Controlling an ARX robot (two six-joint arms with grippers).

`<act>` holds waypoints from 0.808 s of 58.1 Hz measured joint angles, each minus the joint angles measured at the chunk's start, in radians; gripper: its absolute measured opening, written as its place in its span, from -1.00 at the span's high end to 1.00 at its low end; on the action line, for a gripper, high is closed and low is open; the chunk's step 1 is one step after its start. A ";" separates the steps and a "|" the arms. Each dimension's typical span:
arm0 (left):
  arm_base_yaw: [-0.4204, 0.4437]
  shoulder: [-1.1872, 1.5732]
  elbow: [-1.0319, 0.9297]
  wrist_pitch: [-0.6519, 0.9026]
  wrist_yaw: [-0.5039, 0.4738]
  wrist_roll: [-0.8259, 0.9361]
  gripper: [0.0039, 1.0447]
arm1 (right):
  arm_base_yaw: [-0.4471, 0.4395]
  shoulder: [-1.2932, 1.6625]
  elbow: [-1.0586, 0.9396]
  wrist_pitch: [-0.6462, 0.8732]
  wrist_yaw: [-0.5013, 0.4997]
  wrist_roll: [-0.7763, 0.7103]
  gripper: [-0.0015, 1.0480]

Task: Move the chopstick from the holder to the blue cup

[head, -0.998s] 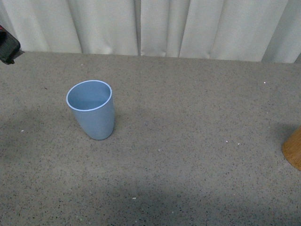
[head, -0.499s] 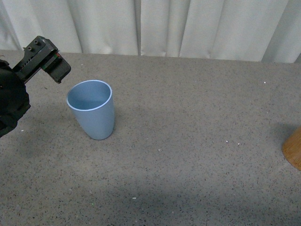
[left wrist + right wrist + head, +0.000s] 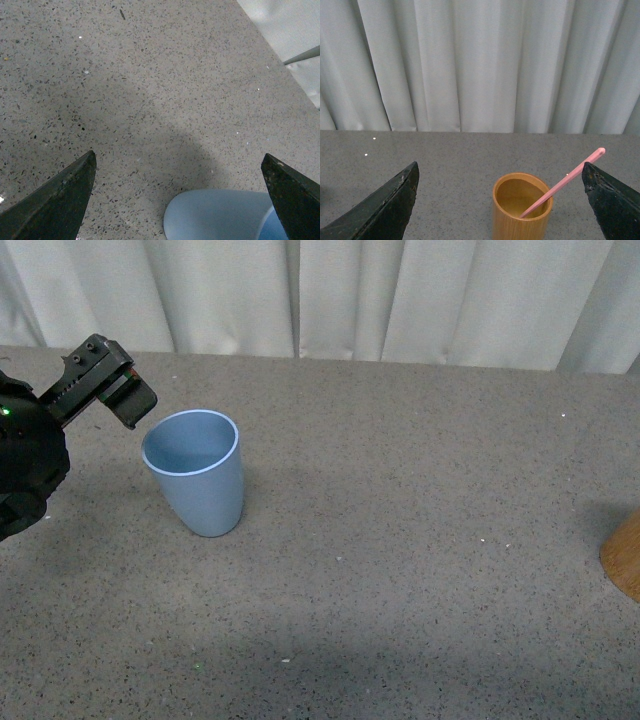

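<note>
Since the chopstick is a thin, straight, stiff stick, it is judged light, smooth and liable to pivot or slip in a loose pinch. It leans in the wooden holder, lower end inside and upper part projecting past the rim. The exposed length just above the rim is the advisable place to take hold, square across the shaft.

The holder stands on the bench well apart from the blue cup, to the robot's right of it. The right tool faces the holder with jaws wide apart, holding and touching nothing. The left tool hovers just beside the blue cup, on its far left, jaws likewise spread and empty. No contact with the cup is apparent. The cup stands open end up, with nothing inside.
</note>
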 joint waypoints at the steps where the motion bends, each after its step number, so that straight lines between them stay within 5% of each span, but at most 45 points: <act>1: 0.000 0.001 0.000 0.000 0.000 0.000 -0.88 | 0.000 0.000 0.000 0.000 0.000 0.000 -0.81; 47: -0.003 0.028 -0.002 0.004 -0.013 -0.005 -0.88 | 0.000 0.000 0.000 0.000 0.000 0.000 -0.81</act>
